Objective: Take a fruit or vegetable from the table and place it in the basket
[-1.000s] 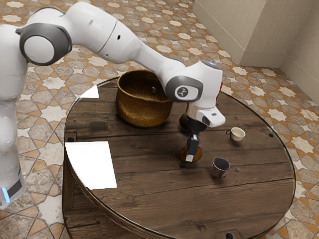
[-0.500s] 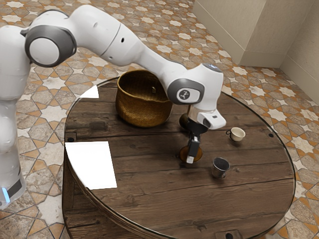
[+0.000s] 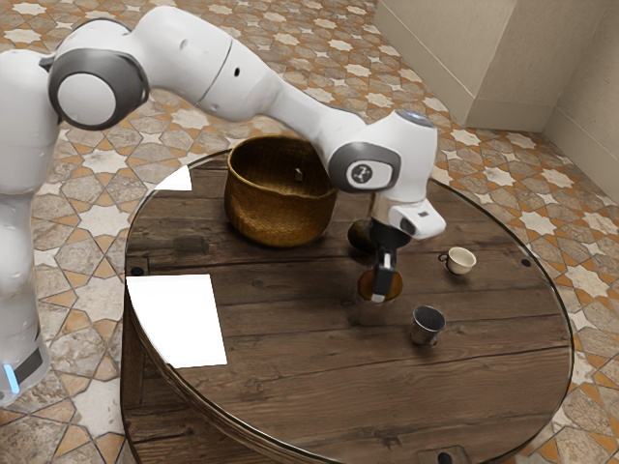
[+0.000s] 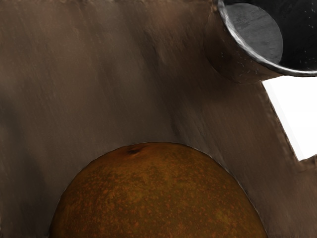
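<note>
Just above the tabletop in the exterior view, my gripper point(image 3: 382, 292) is shut on an orange-brown round fruit point(image 3: 367, 284). The nearer finger covers part of it, and its far side is hidden. The fruit point(image 4: 158, 196) appears large and speckled at the wrist view's lower edge, with a small dimple on its skin. A deep woven golden-brown basket point(image 3: 276, 215) stands upright on the table, toward the exterior view's left from the gripper.
A dark rounded object point(image 3: 361, 236) sits behind the gripper, near the basket. Toward the exterior view's right are a metal cup point(image 3: 427, 327) and a small cream cup point(image 3: 461, 261). A bright white patch point(image 3: 179, 319) lies on the round wooden table point(image 3: 290, 387).
The fruit has come up off the table in my gripper, shifting slightly toward the exterior view's right. Basket and cups have stayed where they were.
</note>
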